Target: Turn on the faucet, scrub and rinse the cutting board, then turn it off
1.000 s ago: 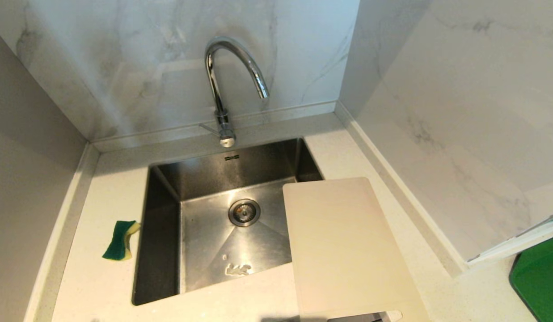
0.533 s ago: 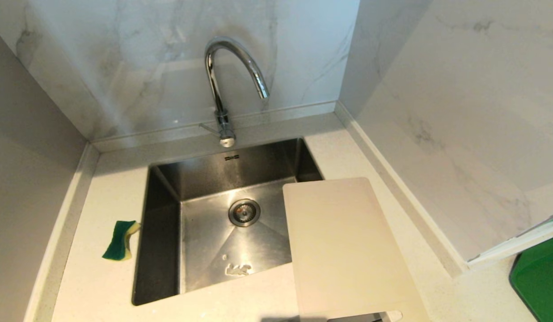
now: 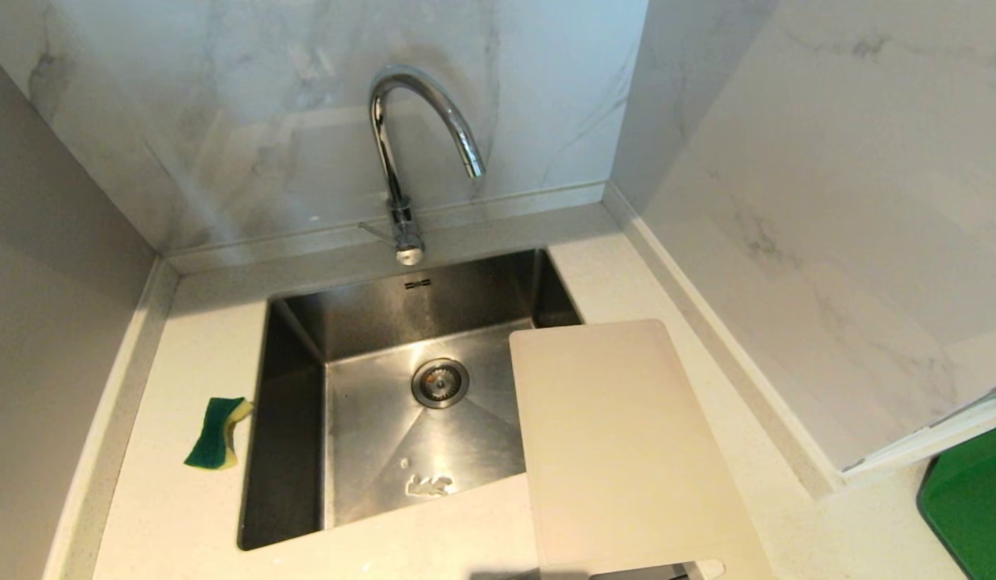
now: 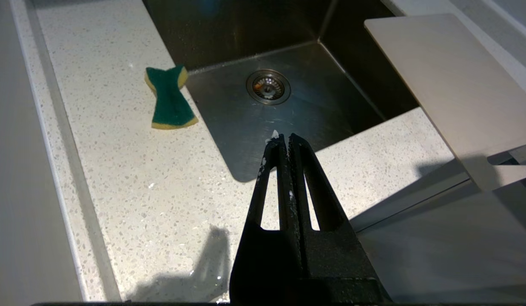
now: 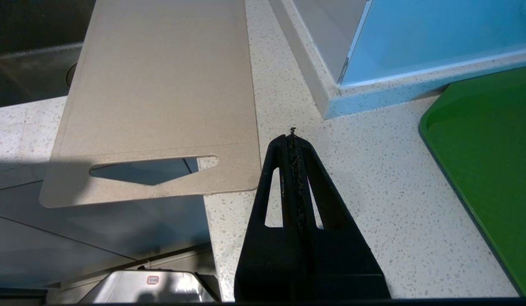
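Cutting board (image 3: 626, 443): cream-white, lying flat on the counter to the right of the sink, far left corner overhanging the basin, slot-handle end sticking out past the counter's front edge. Dry-looking, nothing resting on it.

Countertop (image 3: 192, 515): pale speckled stone, marble-look walls behind and to the right.

Sink (image 3: 296, 451): square stainless basin, drain (image 3: 440, 382) near centre, a small patch of white residue on the floor nearer the front.

Green tray (image 3: 969, 503): on the counter at far right, only partly in frame.

Faucet (image 3: 401, 153): chrome gooseneck behind the sink, spout arching toward the right over the basin, thin lever pointing left at its base. No water visible from the spout.

Sponge (image 3: 217, 432): green and yellow, on the counter just left of the sink rim.

Left gripper (image 4: 282, 140): above the counter's front edge before the sink, fingers pressed together, holding nothing.

Right gripper (image 5: 292, 138): above the counter just beside the board's handle end, fingers pressed together, empty.
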